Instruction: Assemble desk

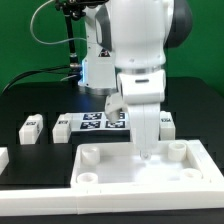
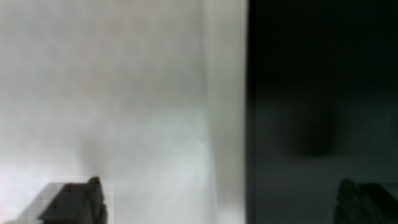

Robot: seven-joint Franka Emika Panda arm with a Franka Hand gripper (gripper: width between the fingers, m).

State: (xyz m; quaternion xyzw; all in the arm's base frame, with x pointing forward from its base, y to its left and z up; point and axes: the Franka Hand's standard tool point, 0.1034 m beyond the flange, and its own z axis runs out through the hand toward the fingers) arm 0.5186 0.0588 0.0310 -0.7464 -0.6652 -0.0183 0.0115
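The white tray-like tabletop [image 1: 120, 172] lies at the front of the black table, with round sockets in its corners. My gripper [image 1: 147, 152] hangs straight down over the tabletop's far rim, between the two far sockets. In the wrist view the gripper [image 2: 221, 203] is open. Its dark fingertips [image 2: 71, 202] stand wide apart, with blurred white tabletop surface [image 2: 125, 100] on one side and dark table on the other. Nothing is held. White square legs lie behind the tabletop, two [image 1: 33, 126] [image 1: 62, 127] at the exterior view's left and one [image 1: 166, 122] at its right.
The marker board [image 1: 98, 121] lies flat behind the tabletop, partly hidden by my arm. Another white part [image 1: 3, 157] shows at the exterior view's left edge. Cables and the arm's base stand at the back.
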